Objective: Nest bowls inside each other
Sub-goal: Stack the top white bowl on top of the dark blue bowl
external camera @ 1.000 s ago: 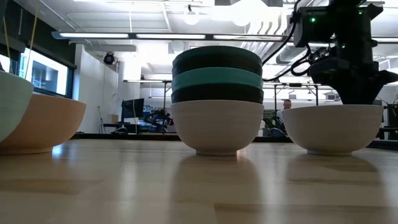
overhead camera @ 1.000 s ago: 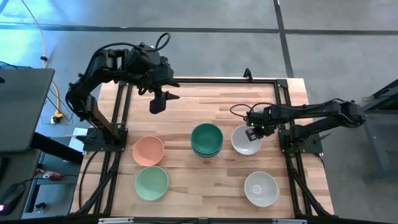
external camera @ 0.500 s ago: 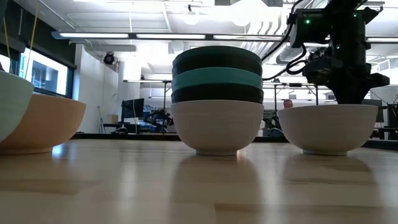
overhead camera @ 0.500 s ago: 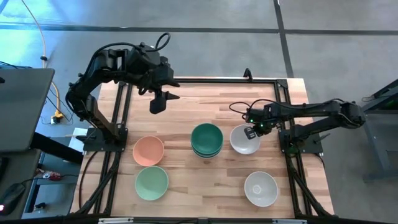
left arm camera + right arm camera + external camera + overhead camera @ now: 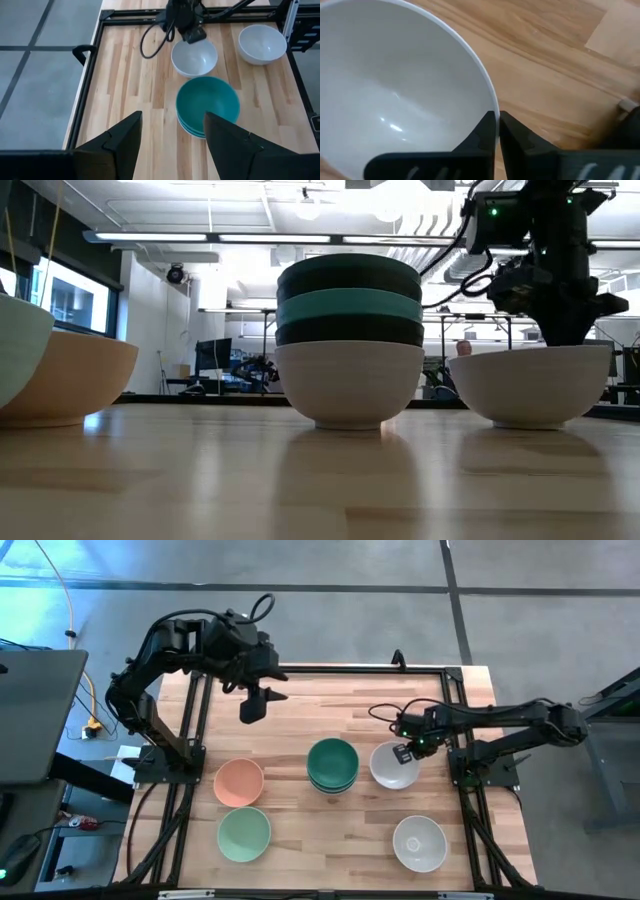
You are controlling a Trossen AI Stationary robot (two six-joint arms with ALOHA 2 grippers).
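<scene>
A stack of nested bowls [image 5: 332, 766] stands mid-table, a teal one showing on top from above; in the low view the stack [image 5: 349, 340] has a white bowl at the bottom. Just right of it is a white bowl [image 5: 391, 768], with my right gripper [image 5: 405, 752] shut on its rim. A second white bowl [image 5: 418, 842] sits near the front right. A peach bowl [image 5: 238, 781] and a mint green bowl [image 5: 243, 834] sit at the front left. My left gripper [image 5: 255, 700] hangs open above the table's far left. My right gripper pinches the white bowl's rim [image 5: 487, 97] on its far right side, one finger inside the bowl and one outside. The fingers [image 5: 565, 330] come from above, pointing down. The bowl stands upright with its foot [image 5: 530, 423] on the table.
A black frame [image 5: 350, 670] runs around the wooden table. The free wood lies along the far half and between the stack and the front edge. In the left wrist view the open fingers [image 5: 172, 145] look down on the stack [image 5: 207, 105].
My right gripper has shut on the white bowl's rim. The bowl has shifted a little toward the stack and stays on the table.
</scene>
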